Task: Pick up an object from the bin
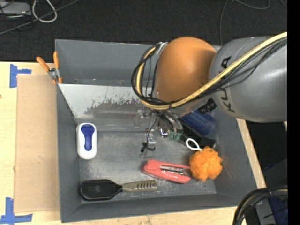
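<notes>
The gripper hung over bare floor near the middle of the bin, with nothing seen in its grasp; whether its jaws stood wide or narrow could not be told, as the wrist and cables crowded them.

The nearest thing was a pink tool, lying flat just beyond the gripper toward the bin's near wall, its right end touching or all but touching an orange puff. It was long and narrow, salmon pink, with a grey metal strip along its middle; it might have been a folding cutter or a clip, but that could not be settled. It looked like hard plastic: light, stiff, probably smooth enough to slip. Being low against the floor, it would likely be best taken across its narrow width near mid-length, so that it would not swing.

The puff looked an easier choice: a round, frilly orange ball near the bin's right wall, surely soft and very light, giving under a squeeze and hard to damage. A grip through its middle should hold.

A black brush with a ribbed grey handle lay along the near wall, and a white pod with a blue oval on top sat close to the left wall. A blue thing lay partly under the arm.
</notes>
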`<state>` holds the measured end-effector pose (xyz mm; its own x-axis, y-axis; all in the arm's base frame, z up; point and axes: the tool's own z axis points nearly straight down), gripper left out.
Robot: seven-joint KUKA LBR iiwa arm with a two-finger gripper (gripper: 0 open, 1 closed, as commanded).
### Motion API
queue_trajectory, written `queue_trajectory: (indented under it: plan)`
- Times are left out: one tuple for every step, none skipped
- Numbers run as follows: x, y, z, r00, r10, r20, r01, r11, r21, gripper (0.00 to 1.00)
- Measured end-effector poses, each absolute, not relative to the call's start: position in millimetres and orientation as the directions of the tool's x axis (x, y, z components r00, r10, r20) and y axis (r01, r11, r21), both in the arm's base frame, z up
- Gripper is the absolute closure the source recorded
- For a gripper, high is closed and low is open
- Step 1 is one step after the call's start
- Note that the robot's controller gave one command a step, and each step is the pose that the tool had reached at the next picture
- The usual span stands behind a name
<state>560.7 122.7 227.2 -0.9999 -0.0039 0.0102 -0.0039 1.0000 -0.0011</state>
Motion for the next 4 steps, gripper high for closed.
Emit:
queue_trajectory:
  plan:
    - [561.9,121.8,232.0,-1.0,0.0,0.002,0.0,1.0,0.0,0.0]
    - [543.9,133.2,169.4,-0.993,-0.117,0.002,-0.117,0.993,0.0,0.0]
    - [496.6,160.8,159.2,-0.984,-0.176,0.002,-0.176,0.984,0.001,0.0]
    - [476.4,186.1,119.0,-0.92,-0.391,0.008,-0.391,0.92,0.0,0.0]
